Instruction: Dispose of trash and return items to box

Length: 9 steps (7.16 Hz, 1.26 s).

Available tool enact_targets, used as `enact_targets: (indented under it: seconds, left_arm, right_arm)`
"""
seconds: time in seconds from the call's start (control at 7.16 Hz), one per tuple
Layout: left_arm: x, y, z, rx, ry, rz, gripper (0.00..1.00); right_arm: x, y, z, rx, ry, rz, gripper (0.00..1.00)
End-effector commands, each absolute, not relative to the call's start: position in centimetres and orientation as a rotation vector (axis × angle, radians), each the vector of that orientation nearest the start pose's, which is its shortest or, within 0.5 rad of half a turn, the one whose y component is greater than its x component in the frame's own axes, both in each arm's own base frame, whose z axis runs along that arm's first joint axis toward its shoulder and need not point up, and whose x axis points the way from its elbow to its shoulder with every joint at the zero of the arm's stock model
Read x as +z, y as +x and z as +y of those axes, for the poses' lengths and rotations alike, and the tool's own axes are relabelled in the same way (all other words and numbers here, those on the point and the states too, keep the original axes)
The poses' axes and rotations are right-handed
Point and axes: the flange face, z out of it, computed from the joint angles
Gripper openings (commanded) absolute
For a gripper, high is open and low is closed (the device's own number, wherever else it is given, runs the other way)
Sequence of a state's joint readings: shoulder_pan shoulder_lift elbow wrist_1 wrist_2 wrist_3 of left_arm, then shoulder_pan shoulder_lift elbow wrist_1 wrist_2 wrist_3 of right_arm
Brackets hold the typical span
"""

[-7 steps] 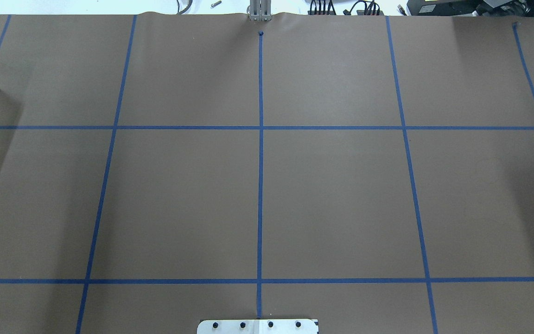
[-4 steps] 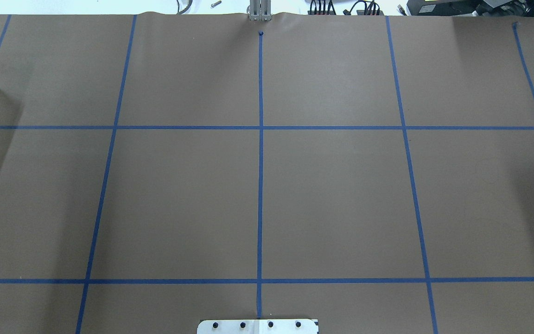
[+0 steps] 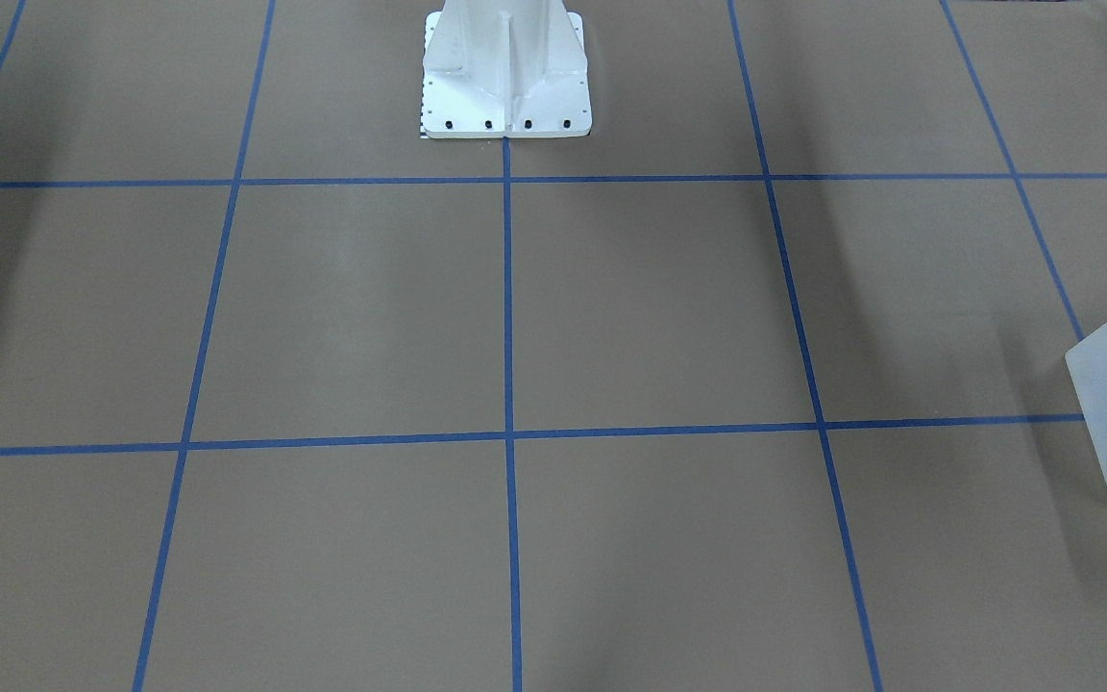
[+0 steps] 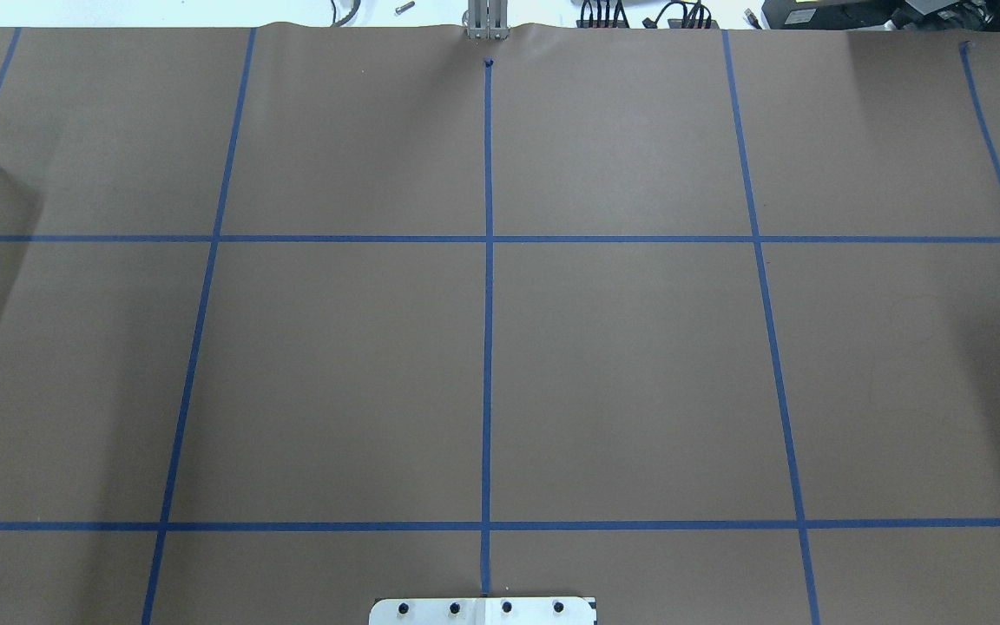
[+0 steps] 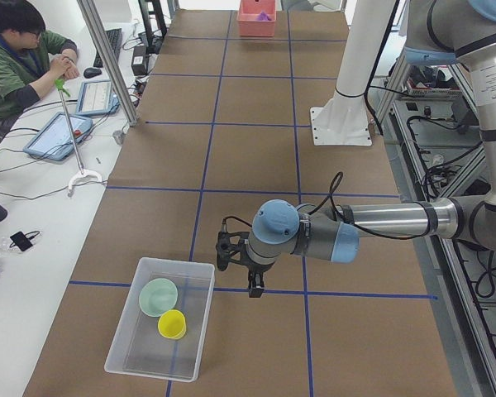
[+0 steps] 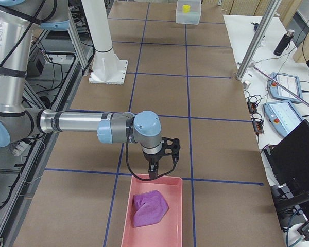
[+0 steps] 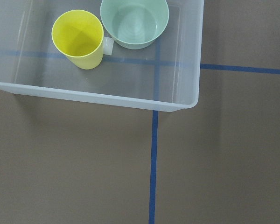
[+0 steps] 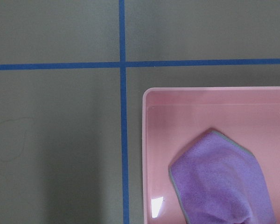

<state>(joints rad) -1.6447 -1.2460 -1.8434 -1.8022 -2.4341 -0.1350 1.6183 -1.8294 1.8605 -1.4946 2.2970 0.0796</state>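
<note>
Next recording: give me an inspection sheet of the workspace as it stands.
Surface: brown paper with blue tape grid.
Job's things: mint bowl and yellow cup upright inside the frosted box.
Clutter: purple cloth in the pink tray.
End effectors: left end effector near the box, right end effector at the tray's end; open or shut cannot be told.
Cables: black cable looped at the left wrist.
Surroundings: seated operator, tablets beside the table.

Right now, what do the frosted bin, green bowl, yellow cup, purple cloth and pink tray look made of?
Frosted translucent rectangular bin: likely plastic; blue tape shows through its floor. Pale mint-green round bowl: smooth plastic, apparently, soft sheen. Yellow cup: same look, thin plain walls. Purple cloth: fuzzy fabric, perhaps microfibre, stitched grey edge. Pink rectangular tray: glossy plastic, by its glare spot.
</note>
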Motion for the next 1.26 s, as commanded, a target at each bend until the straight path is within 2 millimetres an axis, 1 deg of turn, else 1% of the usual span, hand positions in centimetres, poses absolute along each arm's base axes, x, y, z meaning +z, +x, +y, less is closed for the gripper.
enact_targets:
  seconds: [0.0, 0.28, 0.7, 0.84, 1.12]
  left_arm:
    - [63.2, -8.3, -36.2, -0.115, 0.137, 0.867, 0.99]
    - [63.2, -7.7, -36.4, -0.103, 0.127, 0.868, 0.99]
    - [64.0, -6.3, -36.7, -0.074, 0.093, 0.857, 0.99]
    - [64.5, -6.1, -36.7, -0.074, 0.081, 0.855, 0.99]
    - [64.9, -6.0, -36.6, -0.077, 0.066, 0.855, 0.99]
  right_arm:
    - [62.3, 8.5, -38.7, 0.081, 0.095, -0.730, 1.00]
    - [61.6, 8.5, -38.8, 0.075, 0.106, -0.730, 1.00]
    - [61.6, 8.5, -38.9, 0.076, 0.107, -0.731, 1.00]
    - [61.5, 8.4, -38.9, 0.073, 0.107, -0.742, 1.00]
    - [61.4, 8.3, -38.9, 0.073, 0.107, -0.750, 1.00]
